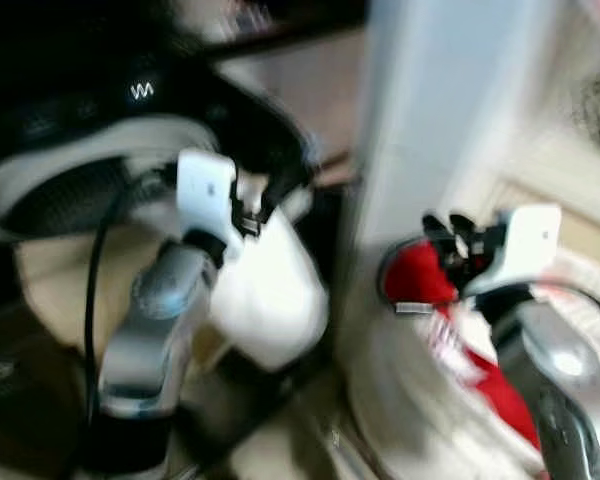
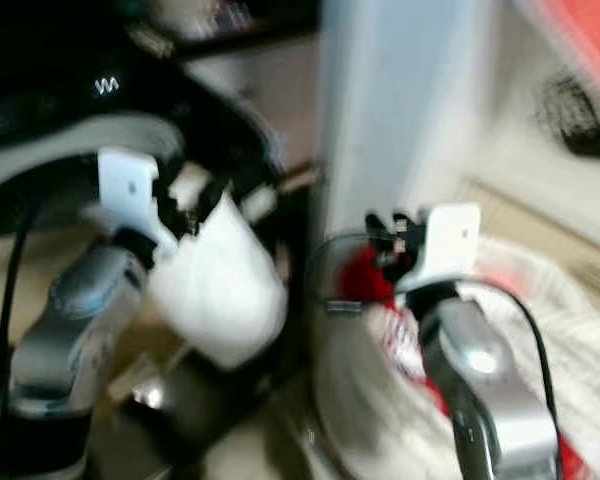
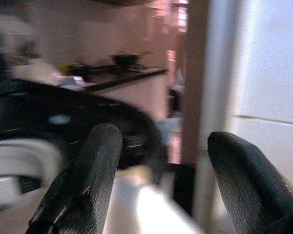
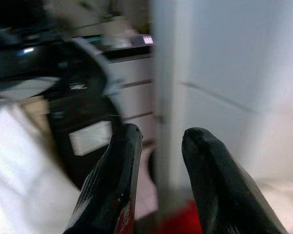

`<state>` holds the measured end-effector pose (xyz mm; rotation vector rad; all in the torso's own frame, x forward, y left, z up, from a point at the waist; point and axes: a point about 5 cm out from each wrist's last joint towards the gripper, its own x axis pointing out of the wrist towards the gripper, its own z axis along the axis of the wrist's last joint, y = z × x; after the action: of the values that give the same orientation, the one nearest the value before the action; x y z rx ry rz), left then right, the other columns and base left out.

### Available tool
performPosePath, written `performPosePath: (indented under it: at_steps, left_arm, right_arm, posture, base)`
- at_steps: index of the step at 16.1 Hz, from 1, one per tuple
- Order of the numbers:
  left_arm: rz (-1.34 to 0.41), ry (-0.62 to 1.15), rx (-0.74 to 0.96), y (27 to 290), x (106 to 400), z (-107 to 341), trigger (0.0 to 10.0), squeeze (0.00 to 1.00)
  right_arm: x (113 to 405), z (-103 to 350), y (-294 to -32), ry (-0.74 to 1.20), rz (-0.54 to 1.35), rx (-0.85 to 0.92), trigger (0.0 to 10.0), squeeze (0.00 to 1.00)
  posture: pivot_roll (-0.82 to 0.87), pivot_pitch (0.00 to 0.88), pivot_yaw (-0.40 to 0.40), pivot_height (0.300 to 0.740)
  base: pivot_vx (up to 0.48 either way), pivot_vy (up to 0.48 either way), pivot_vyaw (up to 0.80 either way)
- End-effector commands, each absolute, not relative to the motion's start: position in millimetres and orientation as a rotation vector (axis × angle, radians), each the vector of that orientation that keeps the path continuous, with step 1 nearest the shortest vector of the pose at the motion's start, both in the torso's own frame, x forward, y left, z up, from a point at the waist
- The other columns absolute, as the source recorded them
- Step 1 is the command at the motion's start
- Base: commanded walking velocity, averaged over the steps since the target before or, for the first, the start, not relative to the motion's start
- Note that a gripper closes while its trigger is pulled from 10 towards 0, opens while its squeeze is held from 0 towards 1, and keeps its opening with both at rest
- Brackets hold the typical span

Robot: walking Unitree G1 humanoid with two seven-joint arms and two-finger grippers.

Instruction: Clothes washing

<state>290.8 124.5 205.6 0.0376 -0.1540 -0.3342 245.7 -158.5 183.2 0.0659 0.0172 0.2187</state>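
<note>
Everything is motion-blurred. A white garment (image 1: pixel 270 290) hangs in a bundle from my left gripper (image 1: pixel 248 205), just right of the washing machine's grey-rimmed opening (image 1: pixel 70 195). In the left wrist view its fingers (image 3: pixel 95 161) stand well apart, with white cloth low between them. My right gripper (image 1: pixel 448 232) hovers over a red garment (image 1: pixel 420 275) lying in a white laundry basket (image 2: pixel 580 300). Its fingers (image 4: pixel 122 161) are a narrow gap apart with nothing between them.
The washer's black door (image 1: pixel 250 110) stands swung open behind the left gripper. A tall white tiled wall (image 1: pixel 430 110) rises between the washer and the basket. More white and red laundry (image 1: pixel 480 370) fills the basket under my right arm.
</note>
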Motion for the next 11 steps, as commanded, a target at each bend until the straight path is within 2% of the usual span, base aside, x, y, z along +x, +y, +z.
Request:
performPosePath:
  at_steps: [1, 3, 4, 9, 10, 11]
  left_arm:
    - [-0.319, -0.141, 0.049, 127.7, 290.8, 203.9, 10.0, 0.00]
    - [-0.344, -0.157, 0.065, 125.4, 290.6, 204.7, 10.0, 0.00]
    - [-0.353, -0.160, 0.065, 123.6, 290.8, 205.0, 10.0, 0.00]
    - [-0.359, -0.140, 0.056, 120.1, 293.0, 203.5, 10.0, 0.00]
    - [-0.354, -0.123, 0.067, 119.9, 293.9, 202.1, 10.0, 0.00]
    - [-0.359, -0.128, 0.093, 119.3, 294.1, 202.6, 10.0, 0.00]
  right_arm:
    - [244.0, 184.3, -157.6, 0.018, 0.222, 0.068, 10.0, 0.00]
    - [243.1, 183.6, -159.1, 0.023, 0.199, 0.080, 10.0, 0.00]
    - [242.7, 183.3, -160.5, 0.027, 0.188, 0.086, 10.0, 0.00]
    - [240.9, 183.8, -164.5, 0.027, 0.161, 0.099, 10.0, 0.00]
    - [241.1, 184.0, -164.8, 0.027, 0.158, 0.101, 10.0, 0.00]
    - [241.2, 184.3, -164.7, 0.026, 0.159, 0.100, 10.0, 0.00]
  posture:
    - [-0.09, 0.041, -0.016, 0.740]
    - [-0.09, 0.042, -0.010, 0.740]
    - [-0.10, 0.042, -0.007, 0.740]
    - [-0.10, 0.043, 0.000, 0.740]
    - [-0.10, 0.044, -0.001, 0.740]
    - [-0.10, 0.044, -0.002, 0.740]
  base:
    - [0.000, 0.000, 0.00]
    - [0.000, 0.000, 0.00]
    - [0.000, 0.424, -0.41]
    - [0.000, 0.472, -0.78]
    - [0.000, 0.000, 0.00]
    - [0.000, -0.480, 0.00]
